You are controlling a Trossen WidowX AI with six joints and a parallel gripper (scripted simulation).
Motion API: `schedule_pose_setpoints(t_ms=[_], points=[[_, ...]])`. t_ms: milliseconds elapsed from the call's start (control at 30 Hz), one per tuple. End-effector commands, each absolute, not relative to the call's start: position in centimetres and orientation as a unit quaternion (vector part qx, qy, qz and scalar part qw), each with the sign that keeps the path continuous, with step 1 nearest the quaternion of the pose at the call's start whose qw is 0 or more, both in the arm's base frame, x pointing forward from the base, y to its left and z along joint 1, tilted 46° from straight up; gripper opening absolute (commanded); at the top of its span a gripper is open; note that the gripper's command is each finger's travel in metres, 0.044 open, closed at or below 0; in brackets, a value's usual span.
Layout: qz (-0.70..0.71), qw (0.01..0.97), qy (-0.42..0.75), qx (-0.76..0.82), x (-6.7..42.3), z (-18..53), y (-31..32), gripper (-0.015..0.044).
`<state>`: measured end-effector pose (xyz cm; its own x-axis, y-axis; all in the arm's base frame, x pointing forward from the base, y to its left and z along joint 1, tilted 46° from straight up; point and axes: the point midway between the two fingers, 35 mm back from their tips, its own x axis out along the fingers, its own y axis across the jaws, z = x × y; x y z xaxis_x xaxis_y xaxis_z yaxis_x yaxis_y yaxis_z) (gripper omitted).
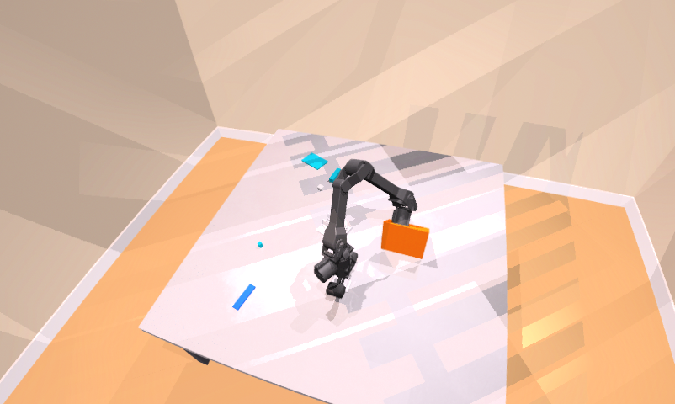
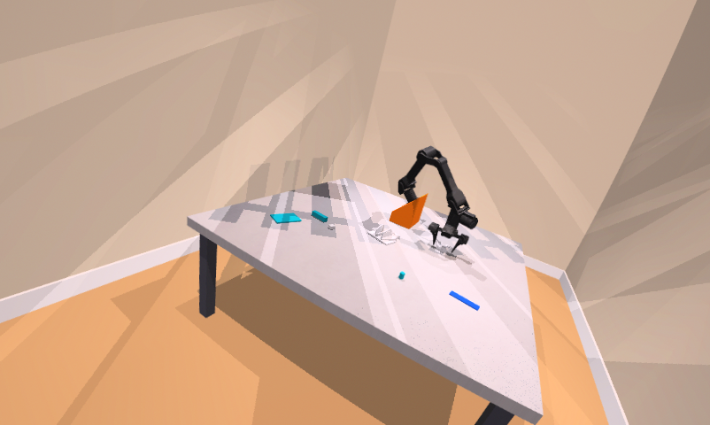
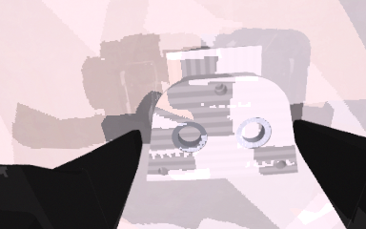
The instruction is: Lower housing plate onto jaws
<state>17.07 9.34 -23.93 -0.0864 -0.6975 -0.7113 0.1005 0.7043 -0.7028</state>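
The white housing plate [image 3: 223, 164] [image 2: 441, 246] has two ringed holes, three small holes and a raised piece along its far edge. My gripper [image 3: 216, 133] [image 2: 445, 248] is open and empty, with one finger to each side of the plate. In the wrist view the fingertips show just outside its left and right edges; how high they are above the table is hard to tell. The white base with the jaws [image 2: 383, 235] stands apart, to the left of my gripper in the exterior view. In the top view my arm partly hides it; jaws and stubs are too small to tell apart.
An orange panel [image 1: 405, 240] [image 2: 408, 213] stands by the arm's mount. A cyan plate [image 1: 314, 161] [image 2: 285, 218], a cyan block [image 1: 334, 175] [image 2: 320, 216] and a small white piece [image 1: 320, 188] [image 2: 331, 227] lie beyond the base. A cyan cylinder [image 1: 260, 244] [image 2: 402, 275] and a blue bar [image 1: 244, 296] [image 2: 464, 300] lie apart.
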Motion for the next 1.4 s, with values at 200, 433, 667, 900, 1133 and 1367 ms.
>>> schedule_pose_setpoints(t_ms=[200, 433, 667, 900, 1133, 1367], points=[[-0.312, 0.639, 0.666, -0.226, 17.11, -23.96, 9.23, 0.044], [-0.312, 0.639, 0.666, -0.226, 17.11, -23.98, 9.21, 0.044], [-0.313, 0.638, 0.667, -0.224, 17.05, -23.98, 9.26, 0.042], [-0.313, 0.638, 0.667, -0.224, 17.05, -23.98, 9.26, 0.0373], [-0.313, 0.638, 0.667, -0.224, 17.05, -23.98, 9.26, 0.0351], [-0.313, 0.638, 0.667, -0.224, 17.06, -23.95, 9.3, 0.0351]])
